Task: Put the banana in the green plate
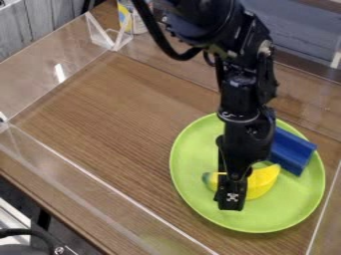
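The large lime-green plate [200, 164] lies at the right front of the wooden table. On it rests the small yellow banana [262, 177], partly hidden behind my gripper [234, 189]. The black arm comes straight down over the plate, and the gripper's fingers stand open around the banana's left end, reaching down to the plate. Whether the fingers still touch the banana I cannot tell.
A blue rectangular block [293, 151] lies on the plate's far right side, just behind the banana. Clear plastic walls [54, 70] fence the wooden tabletop [114, 110] on the left and front. A yellow and white object [123, 18] stands at the back.
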Controlling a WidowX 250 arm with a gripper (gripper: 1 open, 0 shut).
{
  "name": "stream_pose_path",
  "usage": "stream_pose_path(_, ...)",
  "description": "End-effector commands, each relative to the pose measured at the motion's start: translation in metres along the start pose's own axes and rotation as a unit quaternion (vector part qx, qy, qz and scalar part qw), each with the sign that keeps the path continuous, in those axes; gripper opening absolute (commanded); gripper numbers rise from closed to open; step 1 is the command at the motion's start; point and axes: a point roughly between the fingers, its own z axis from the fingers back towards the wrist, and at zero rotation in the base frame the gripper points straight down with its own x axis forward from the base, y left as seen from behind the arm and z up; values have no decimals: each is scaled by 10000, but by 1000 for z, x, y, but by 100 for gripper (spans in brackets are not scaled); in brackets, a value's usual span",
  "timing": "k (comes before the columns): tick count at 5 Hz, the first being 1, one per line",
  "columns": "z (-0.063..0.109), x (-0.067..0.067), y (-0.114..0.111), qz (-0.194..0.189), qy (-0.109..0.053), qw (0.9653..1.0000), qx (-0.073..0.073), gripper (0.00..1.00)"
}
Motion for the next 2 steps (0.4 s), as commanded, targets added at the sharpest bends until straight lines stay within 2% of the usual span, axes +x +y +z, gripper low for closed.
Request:
stream_pose_path(1,-3,-5,7,88,25,10000,36,100)
stream_pose_path(2,-4,-5,8,86,38,10000,34,100)
